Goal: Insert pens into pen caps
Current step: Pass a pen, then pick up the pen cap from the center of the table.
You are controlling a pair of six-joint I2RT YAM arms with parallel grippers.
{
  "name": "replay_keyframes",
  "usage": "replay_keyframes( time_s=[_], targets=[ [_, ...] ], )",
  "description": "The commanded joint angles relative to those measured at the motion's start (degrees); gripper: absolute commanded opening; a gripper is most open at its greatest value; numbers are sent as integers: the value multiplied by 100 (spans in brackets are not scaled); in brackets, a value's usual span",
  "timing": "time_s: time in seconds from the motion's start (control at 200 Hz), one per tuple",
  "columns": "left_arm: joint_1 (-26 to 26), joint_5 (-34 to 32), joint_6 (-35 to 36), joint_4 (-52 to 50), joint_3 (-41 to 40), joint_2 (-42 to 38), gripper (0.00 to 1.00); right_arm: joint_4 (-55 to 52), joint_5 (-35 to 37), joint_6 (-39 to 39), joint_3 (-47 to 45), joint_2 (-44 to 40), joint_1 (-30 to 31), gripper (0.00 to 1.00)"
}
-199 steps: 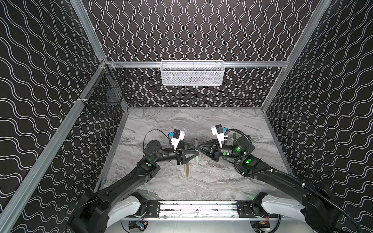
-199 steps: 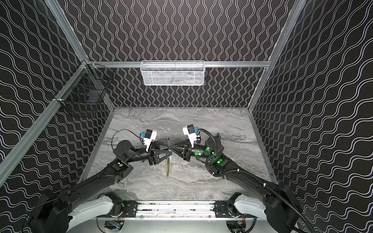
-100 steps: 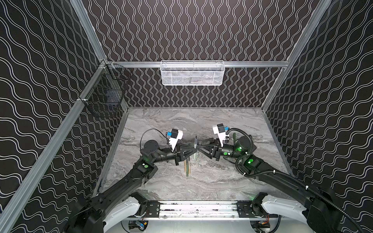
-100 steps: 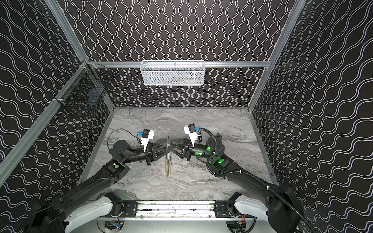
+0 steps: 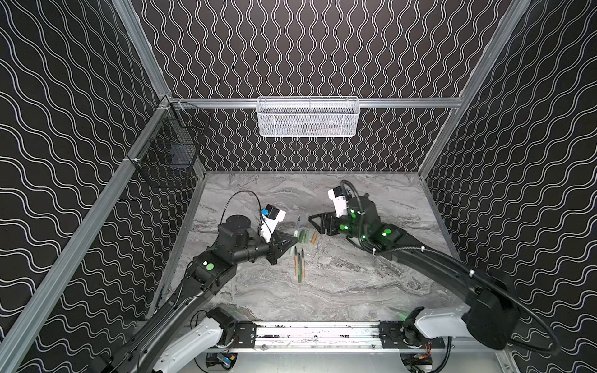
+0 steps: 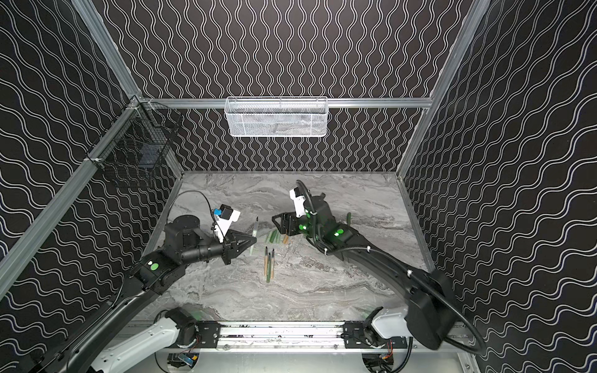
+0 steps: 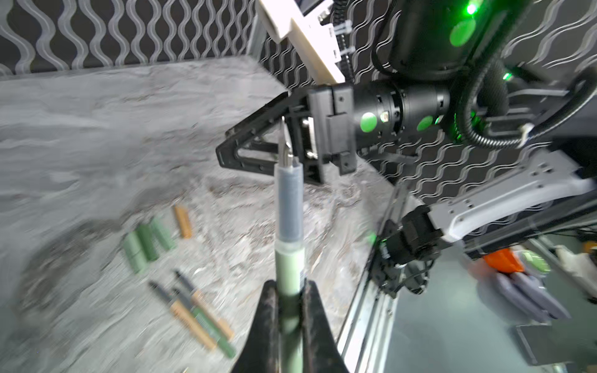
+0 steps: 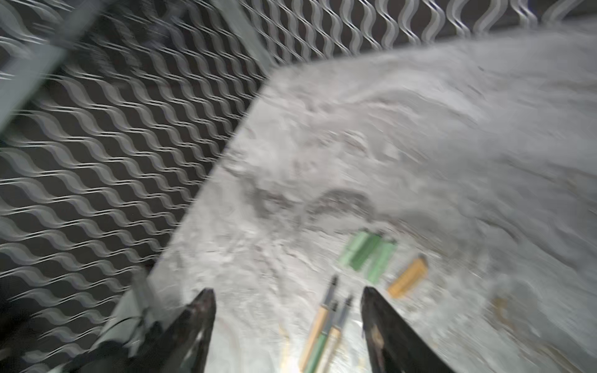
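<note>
My left gripper [image 5: 292, 239] [image 7: 289, 290] is shut on a pale green pen [image 5: 297, 227] [image 6: 255, 229] [image 7: 288, 226], held off the table with its dark, bare tip pointing toward the back wall. My right gripper [image 5: 311, 219] [image 8: 287, 294] stands open and empty a short way from that tip. Three green pen caps [image 5: 302, 235] [image 7: 145, 242] [image 8: 368, 255] and a tan cap [image 5: 313, 237] [image 7: 183, 222] lie side by side on the table between the grippers. Three more pens [image 5: 299, 264] [image 6: 269, 264] [image 7: 193, 316] lie together nearer the front.
A white mesh basket [image 5: 307, 118] hangs on the back wall and a black wire basket [image 5: 168, 158] on the left wall. A metal rail [image 5: 316, 332] runs along the front. A dark green stick [image 6: 348, 217] shows just beyond the right arm.
The grippers met at the pen in the middle. The left one shut on it, the right one opened and moved toward the back wall, and the left arm pulled away to the left with the pen.
</note>
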Motion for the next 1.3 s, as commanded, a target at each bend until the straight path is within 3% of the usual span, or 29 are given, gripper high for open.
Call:
replay_keyframes(
  time_s=[0.0,0.245,0.486,0.766,1.116,1.296],
  targets=[
    [123,-554,571,-966,67,-165,0,-1120,748,107,344,629,5,72],
    [311,-532,615,-1110,-73,-576,0,-2089,1177,392,1473,2308,-15,66],
    [311,-535,622,-1081,-157,-787,0,-2212,1129,552,1888,3162,-96,57],
    [329,-418,678,-1024,-162,-734,0,-2166,1085,532,2131,3566,-108,40],
    [374,-333,677,-988,-179,-771,0,-2190,1046,492,2298,3818,-94,38],
    [393,-312,676,-979,-186,-771,0,-2478,1359,418,2541,3955,6,34]
  ],
)
